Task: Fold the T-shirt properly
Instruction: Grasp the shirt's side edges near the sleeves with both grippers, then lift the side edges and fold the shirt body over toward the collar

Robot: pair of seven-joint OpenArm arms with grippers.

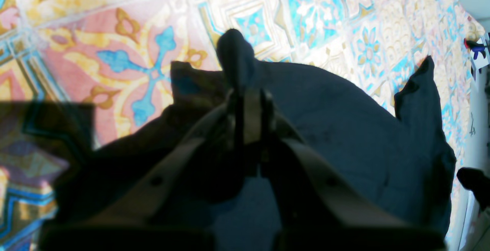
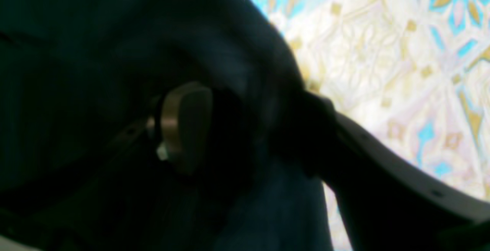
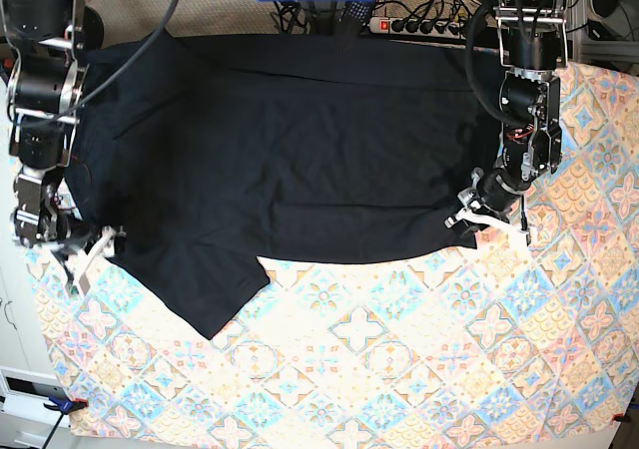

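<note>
The T-shirt [image 3: 290, 170] lies spread across the far half of the patterned tablecloth [image 3: 399, 369], its black cloth reaching from the left edge to the arm on the picture's right, with one sleeve [image 3: 205, 294] pointing toward the near left. Only the base view shows this whole outline.

The left wrist view adds what the base view hides: the left gripper [image 1: 249, 101] has its fingers pressed together on a pinch of the shirt's edge, a small peak of cloth standing up just beyond the tips.

The right gripper [image 2: 245, 128] sits at the shirt's left edge; its wrist view shows the fingers [image 2: 183, 126] standing well apart with dark cloth lying between and beneath them, not clamped.
</note>
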